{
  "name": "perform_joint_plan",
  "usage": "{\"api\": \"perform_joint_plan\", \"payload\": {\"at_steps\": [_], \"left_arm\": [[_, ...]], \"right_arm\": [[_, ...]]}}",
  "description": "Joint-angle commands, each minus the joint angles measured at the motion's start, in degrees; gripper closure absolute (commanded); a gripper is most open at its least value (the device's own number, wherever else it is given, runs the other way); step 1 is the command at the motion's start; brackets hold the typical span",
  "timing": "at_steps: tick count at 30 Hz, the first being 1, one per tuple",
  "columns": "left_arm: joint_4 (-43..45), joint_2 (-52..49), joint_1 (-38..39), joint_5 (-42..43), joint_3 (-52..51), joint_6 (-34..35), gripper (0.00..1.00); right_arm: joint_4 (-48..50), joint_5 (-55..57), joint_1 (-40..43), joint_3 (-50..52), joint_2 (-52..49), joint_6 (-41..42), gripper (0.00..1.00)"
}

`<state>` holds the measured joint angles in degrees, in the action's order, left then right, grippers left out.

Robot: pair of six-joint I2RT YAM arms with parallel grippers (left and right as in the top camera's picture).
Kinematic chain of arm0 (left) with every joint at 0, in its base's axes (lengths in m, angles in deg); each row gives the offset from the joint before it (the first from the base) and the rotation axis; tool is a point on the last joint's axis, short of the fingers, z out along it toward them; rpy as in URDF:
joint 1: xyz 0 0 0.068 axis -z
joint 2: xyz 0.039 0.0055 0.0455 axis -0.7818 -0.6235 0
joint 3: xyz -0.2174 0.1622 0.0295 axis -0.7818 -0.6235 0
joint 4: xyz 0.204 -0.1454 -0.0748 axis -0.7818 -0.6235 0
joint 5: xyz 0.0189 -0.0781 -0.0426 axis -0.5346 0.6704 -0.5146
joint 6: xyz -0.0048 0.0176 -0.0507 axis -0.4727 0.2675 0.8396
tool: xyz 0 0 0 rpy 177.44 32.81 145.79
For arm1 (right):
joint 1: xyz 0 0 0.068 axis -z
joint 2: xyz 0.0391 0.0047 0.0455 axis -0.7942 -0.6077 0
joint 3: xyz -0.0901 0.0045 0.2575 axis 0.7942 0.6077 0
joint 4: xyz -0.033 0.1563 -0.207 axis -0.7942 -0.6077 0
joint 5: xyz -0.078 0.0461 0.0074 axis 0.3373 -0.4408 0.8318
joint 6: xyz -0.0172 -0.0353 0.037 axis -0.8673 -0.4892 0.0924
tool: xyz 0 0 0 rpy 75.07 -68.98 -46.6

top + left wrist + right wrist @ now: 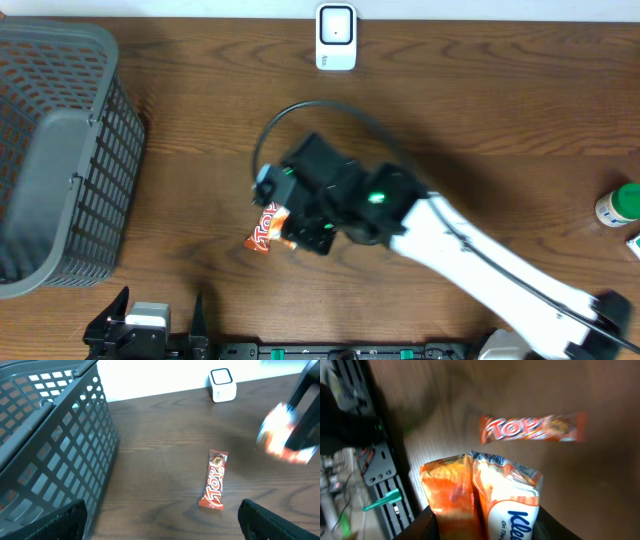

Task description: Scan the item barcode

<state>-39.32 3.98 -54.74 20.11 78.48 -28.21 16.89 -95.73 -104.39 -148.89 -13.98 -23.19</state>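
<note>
Tissue pack, orange and white soft wrapper: clamped between the dark fingers of the right gripper and carried clear of the table, over its front middle. The wrapper is creased down its centre where it is squeezed. Its blue lettering is cut off by the lower frame edge in the right wrist view, and no face shown lets a barcode be made out. In the left wrist view the pack is only a motion-blurred pale and orange patch at the right edge. From overhead the right arm's black head covers most of it. Candy bar, orange wrapper with white "Top" lettering: flat on the wood just beside and below the held pack, touching neither gripper, and partly hidden by the arm from overhead. Scanner, small white box with a dark window: upright at the far table edge, well apart from the pack, with bare wood between them. Black cable: loops from the right arm out over that stretch. Basket, grey plastic lattice: fills the left side and is cut off by the frame at left; its inside is hard to read. Left gripper: parked at the near left edge, jaws spread wide and holding nothing, with only its fingers showing at the frame corners. Green-capped bottle: at the far right edge, with another item below it cropped beyond recognition.
</note>
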Motion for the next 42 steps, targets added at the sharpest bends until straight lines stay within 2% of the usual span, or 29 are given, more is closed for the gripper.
{"api": "perform_joint_plan", "payload": {"at_steps": [1, 9, 15, 18, 21, 25, 30, 33, 36, 38, 42], "left_arm": [[0.0, 0.1, 0.1, -0.5, 0.3, -0.1, 0.03], [0.0, 0.1, 0.1, -0.5, 0.3, -0.1, 0.03], [0.0, 0.1, 0.1, -0.5, 0.3, -0.1, 0.04], [0.0, 0.1, 0.1, -0.5, 0.3, -0.1, 0.04], [0.0, 0.1, 0.1, -0.5, 0.3, -0.1, 0.04], [0.0, 0.1, 0.1, -0.5, 0.3, -0.1, 0.04], [0.0, 0.1, 0.1, -0.5, 0.3, -0.1, 0.04], [0.0, 0.1, 0.1, -0.5, 0.3, -0.1, 0.04], [0.0, 0.1, 0.1, -0.5, 0.3, -0.1, 0.04], [0.0, 0.1, 0.1, -0.5, 0.3, -0.1, 0.04], [0.0, 0.1, 0.1, -0.5, 0.3, -0.1, 0.03]], "right_arm": [[-0.9, -4.0, 4.4, -0.9, 4.6, -4.1, 0.61], [-0.5, -14.9, 14.3, -0.9, 13.4, -8.2, 0.59], [1.4, -15.6, 16.9, -0.9, 20.7, -10.4, 0.60], [1.5, -15.7, 16.9, -0.8, 22.5, -13.8, 0.60], [2.1, -18.5, 16.9, -0.8, 22.7, -19.4, 0.66], [2.6, -27.5, 18.3, -0.8, 22.0, -30.9, 0.67], [5.0, -38.5, 23.6, -0.8, 20.4, -36.1, 0.66], [4.7, -44.5, 27.2, -0.8, 18.7, -37.7, 0.61], [4.6, -48.2, 29.6, -0.8, 16.7, -37.7, 0.42], [4.6, -49.7, 30.4, -0.8, 15.5, -37.7, 0.34], [4.4, -50.0, 30.6, -0.8, 13.7, -37.7, 0.32]]}}
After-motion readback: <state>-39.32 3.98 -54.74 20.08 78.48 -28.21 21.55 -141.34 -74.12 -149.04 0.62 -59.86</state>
